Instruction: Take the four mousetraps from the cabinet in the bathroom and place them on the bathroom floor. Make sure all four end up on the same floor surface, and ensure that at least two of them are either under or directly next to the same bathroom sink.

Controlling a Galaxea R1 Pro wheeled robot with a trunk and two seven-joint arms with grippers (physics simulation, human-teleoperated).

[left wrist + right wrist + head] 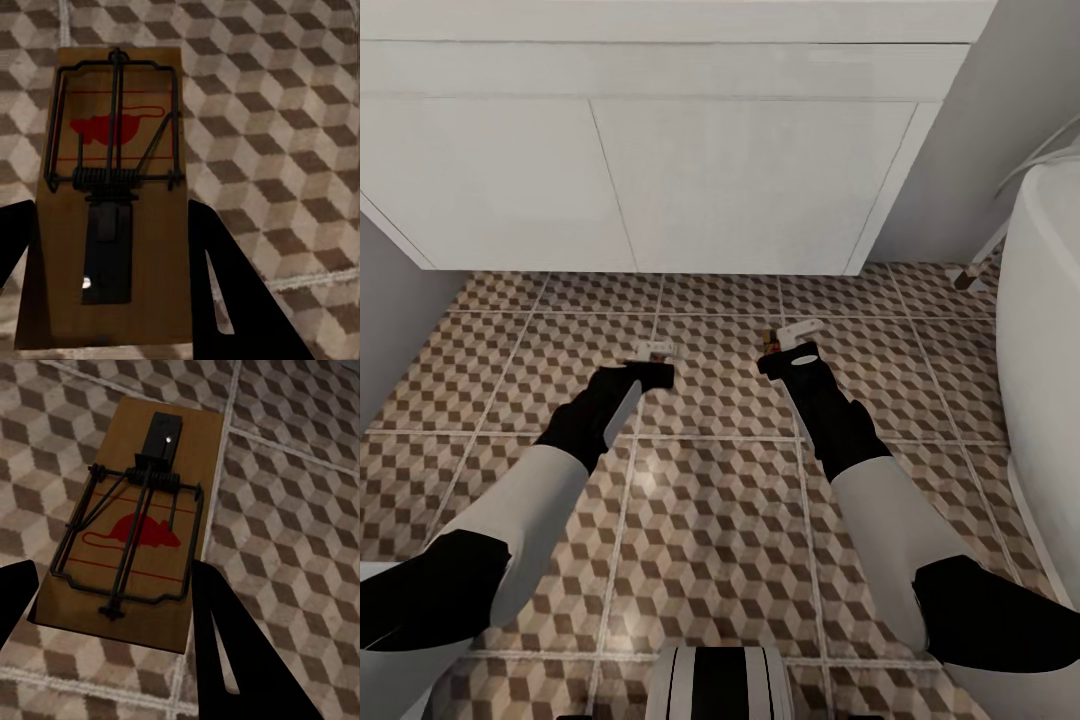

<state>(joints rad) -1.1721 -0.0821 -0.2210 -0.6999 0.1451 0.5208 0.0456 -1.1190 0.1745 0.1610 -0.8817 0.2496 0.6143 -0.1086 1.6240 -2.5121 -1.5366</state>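
Two mousetraps show, each a brown wooden plate with a red mouse print and black wire spring. One mousetrap (112, 150) sits between the fingers of my left gripper (112, 202), shut on its near end. My right gripper (112, 562) is shut on the other mousetrap (142, 517). In the head view, both the left gripper (650, 362) and the right gripper (785, 350) point down, low over the cube-patterned bathroom floor (710, 520). They hang about one tile short of a white vanity unit (660, 180). The sink is out of view.
A white bathtub (1045, 350) stands close on the right, with a dark-tipped tub leg (965, 278) behind it. A grey wall (395, 330) closes the left side. My own base (725, 685) shows at the bottom edge. Open tiled floor lies between the arms.
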